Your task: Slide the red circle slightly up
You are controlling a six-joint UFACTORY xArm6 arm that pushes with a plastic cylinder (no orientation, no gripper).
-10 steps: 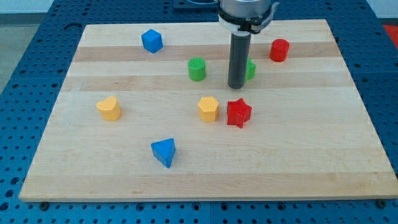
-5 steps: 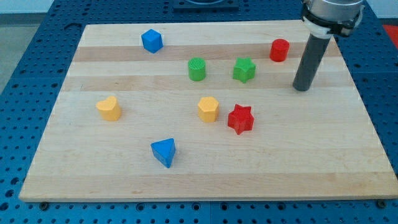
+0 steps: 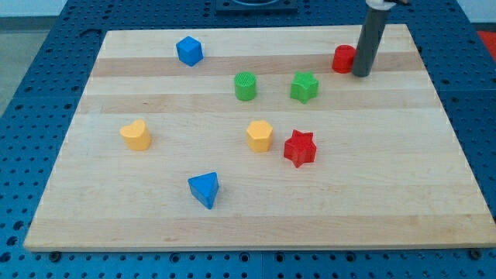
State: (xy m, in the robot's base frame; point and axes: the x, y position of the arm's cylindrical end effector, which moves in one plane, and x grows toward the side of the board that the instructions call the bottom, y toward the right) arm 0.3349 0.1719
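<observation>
The red circle [image 3: 342,59] is a short red cylinder near the view's top right of the wooden board [image 3: 256,209]. My tip [image 3: 360,74] is down on the board right against the circle's right side, a little below its middle. The rod hides the circle's right edge.
A green star [image 3: 304,87] and a green cylinder [image 3: 246,86] lie left of the red circle. A red star [image 3: 299,147] and a yellow hexagon [image 3: 260,136] sit mid-board. A blue cube [image 3: 189,51], a yellow heart [image 3: 136,134] and a blue triangle [image 3: 204,189] lie to the left.
My tip swept from beside the green star to the right side of the board, then up and left against the red circle. The red circle has shifted slightly left.
</observation>
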